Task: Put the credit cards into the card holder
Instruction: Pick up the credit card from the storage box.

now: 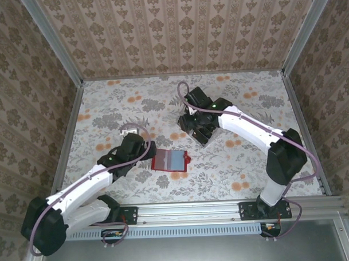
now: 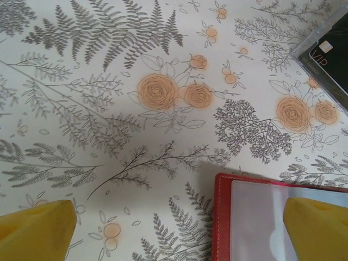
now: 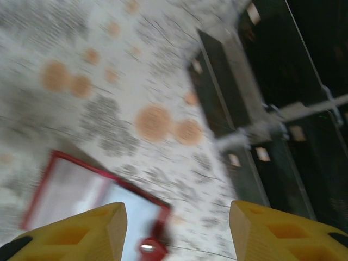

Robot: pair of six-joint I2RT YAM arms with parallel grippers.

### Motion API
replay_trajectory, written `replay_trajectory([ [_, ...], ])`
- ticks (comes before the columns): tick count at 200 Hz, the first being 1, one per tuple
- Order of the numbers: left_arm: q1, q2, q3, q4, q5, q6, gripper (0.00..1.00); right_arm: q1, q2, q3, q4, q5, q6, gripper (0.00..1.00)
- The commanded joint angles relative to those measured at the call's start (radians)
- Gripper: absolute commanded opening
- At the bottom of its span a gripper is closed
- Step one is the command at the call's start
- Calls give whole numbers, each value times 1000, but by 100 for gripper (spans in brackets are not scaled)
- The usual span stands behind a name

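The red card holder [image 1: 171, 161] lies open on the floral table, its greyish inner face up; it also shows in the left wrist view [image 2: 222, 217] and, blurred, in the right wrist view [image 3: 76, 187]. My left gripper [image 1: 145, 150] [image 2: 176, 234] stands open just left of it, one fingertip [image 2: 318, 228] over its inner face. Black credit cards [image 3: 217, 92] [image 2: 329, 51] lie in and beside a clear tray [image 1: 204, 138]. My right gripper [image 1: 198, 128] [image 3: 176, 234] hovers open over that tray with nothing between its fingers.
Patterned walls with metal frame posts [image 1: 68, 125] close the table on three sides. A metal rail [image 1: 194, 210] carrying both arm bases runs along the near edge. A small pale camera mount sits on the left wrist.
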Motion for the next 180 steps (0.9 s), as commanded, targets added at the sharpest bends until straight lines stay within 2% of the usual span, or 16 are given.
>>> replay_trajectory([
  [1, 16, 49, 47, -30, 83, 58, 100, -8, 55, 18, -155, 153, -108, 52],
  [66, 21, 99, 46, -17, 111, 41, 100, -11, 118, -22, -121, 208, -123, 47],
  [140, 27, 111, 32, -6, 117, 34, 100, -2, 151, -45, -95, 199, -122, 42],
  [180, 28, 115, 28, 4, 123, 28, 100, 19, 175, -45, -97, 264, -126, 41],
])
